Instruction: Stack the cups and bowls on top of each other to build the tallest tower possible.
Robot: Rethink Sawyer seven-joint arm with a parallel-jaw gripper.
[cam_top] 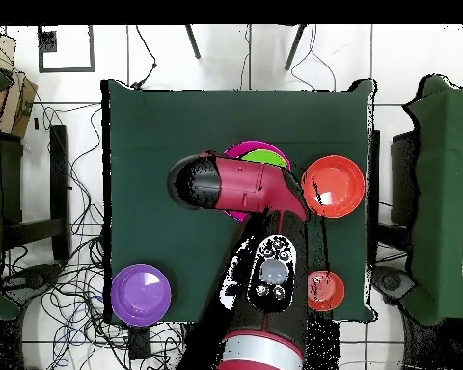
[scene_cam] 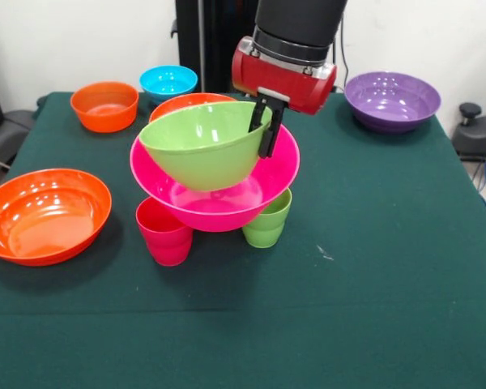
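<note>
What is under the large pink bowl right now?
The large glossy pink plastic bowl sits on a magenta-red ridged cup and a light green cup. An orange bowl's rim shows behind. Any third support is hidden by the bowl.

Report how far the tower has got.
Done: the pink bowl sits on the red cup and green cup. In hand: the gripper has its jaws over the green bowl's rim, the bowl tilted in the pink one. Left: purple bowl, blue bowl and three orange bowls.
</note>
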